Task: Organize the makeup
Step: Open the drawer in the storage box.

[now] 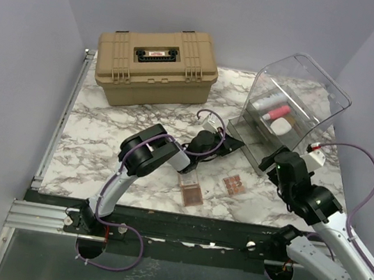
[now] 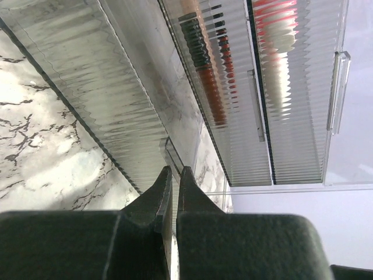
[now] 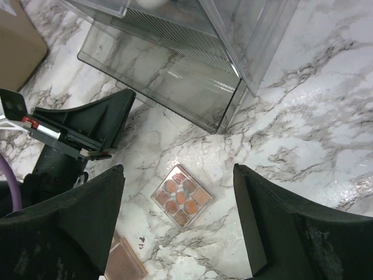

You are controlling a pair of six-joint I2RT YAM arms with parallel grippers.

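Two small square eyeshadow palettes lie on the marble: one with round brown-pink pans, one a plain pink-brown. My right gripper hangs open to the right of the round-pan palette, apart from it. The other palette shows at the bottom edge. My left gripper is shut at the front of the pulled-out bottom drawer, with the drawer's thin clear handle running into its tips. Behind ribbed drawer fronts sit red and black pencils. A pink tube and a white oval piece rest inside the bin.
The clear plastic bin stands at the back right, its open drawer reaching toward the left arm. A large tan hard case sits closed at the back left. Grey walls close in on both sides.
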